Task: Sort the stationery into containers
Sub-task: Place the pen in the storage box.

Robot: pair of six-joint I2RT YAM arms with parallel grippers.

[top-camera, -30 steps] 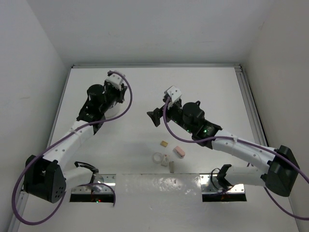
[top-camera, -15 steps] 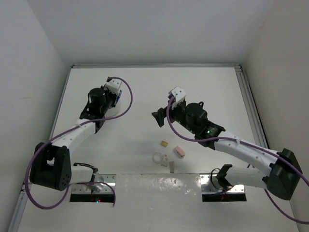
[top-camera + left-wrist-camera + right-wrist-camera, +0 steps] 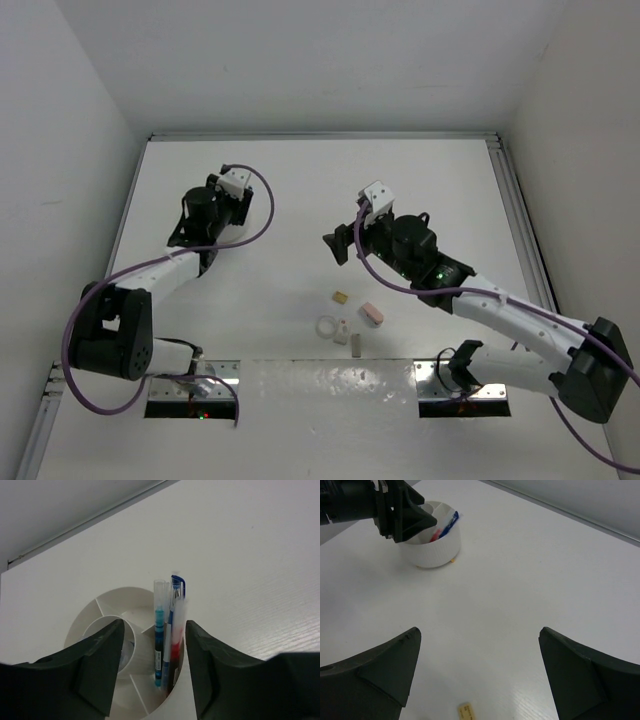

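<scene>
Between the jaws of the left gripper, the pens are seen standing in an outer compartment of the tub. The jaws are parted about halfway. A clear gap is noted on one side, the other jaw sits just beside the pens, and no grip can be made out. The pens lean on the rim, so this drop-off is judged done or nearly so.

The right gripper is spread fully wide and nothing is held. The tub lies well ahead of it and to its left. The tan block lies below it, on the near side between its fingers. Further back toward its base, the pink eraser and the tape ring are left unsorted on the table.

Next move, as judged: the left gripper should be lifted straight up so the pen tops are not tipped. The right should be lowered onto the tan block with its jaws narrowed, since the piece is low and flat.

Materials:
- **Tub:** round, white, matte plastic, with thin dividers running out from an inner ring.
- **Pens:** slender clear barrels, one blue-capped with a clip, with teal and red showing inside.
- **Fingers:** dark, matte, wedge-shaped.
- **Table:** white and faintly grained.
</scene>
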